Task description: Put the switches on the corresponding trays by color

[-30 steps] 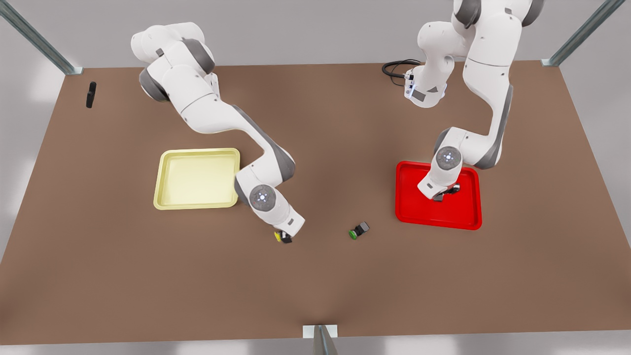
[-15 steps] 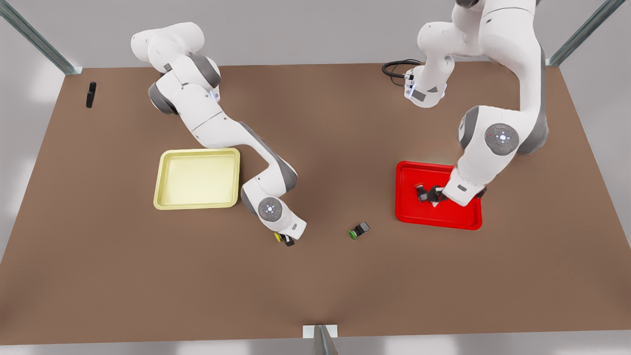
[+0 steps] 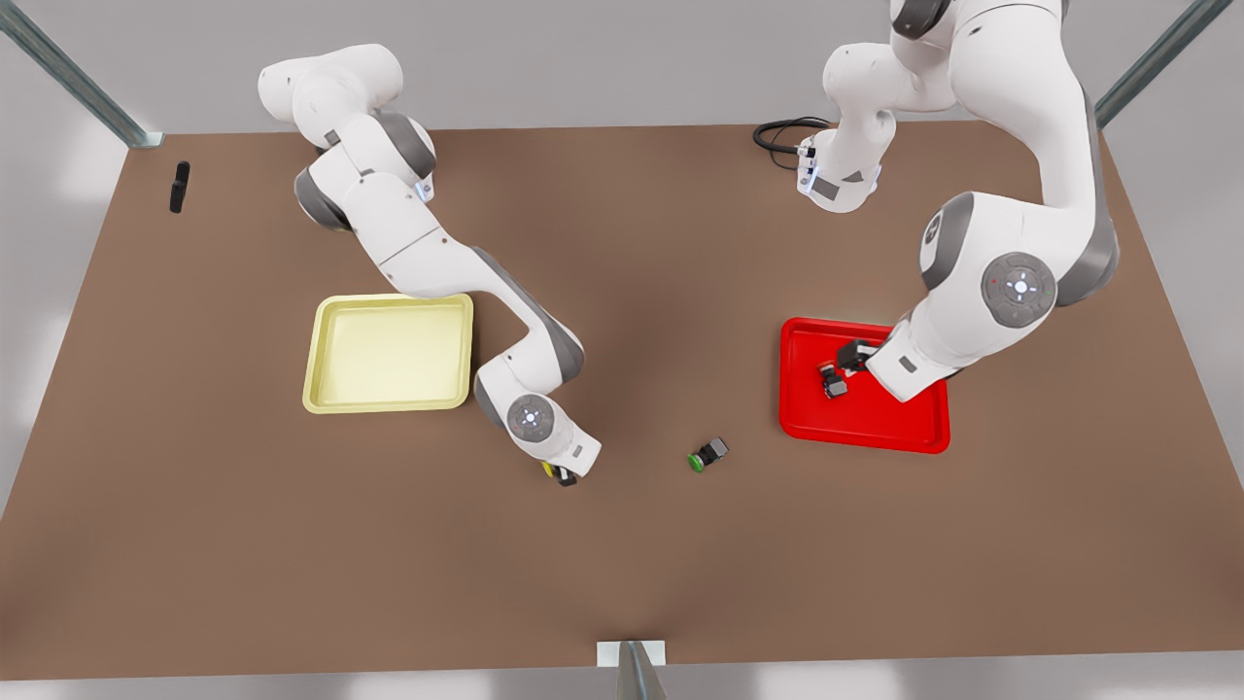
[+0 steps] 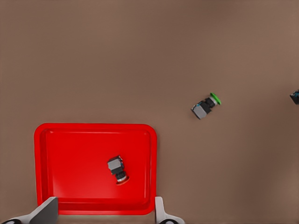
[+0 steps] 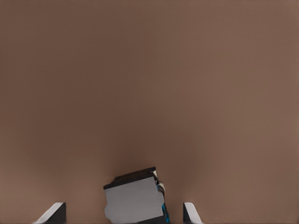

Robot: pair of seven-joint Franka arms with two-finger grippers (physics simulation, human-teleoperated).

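Release is done on the red side: the left gripper (image 4: pixel 103 205) has let go and pulled back, jaws spread wide and empty. The red switch (image 4: pixel 117 169) now lies free on its side inside the red tray (image 4: pixel 93 126), ahead of those jaws and clear of both fingers. I'd call that half of the job finished. The right gripper (image 3: pixel 562 475) has settled low over the worktop (image 3: pixel 622 564), jaws open and straddling the yellow switch (image 5: pixel 133 198), with gaps on both sides, so no grip yet. The yellow tray (image 3: pixel 321 360) sits empty, well behind those jaws. Count: three switches (red, yellow, plus a green switch (image 3: pixel 708 454) that has no tray), two trays, two arms.
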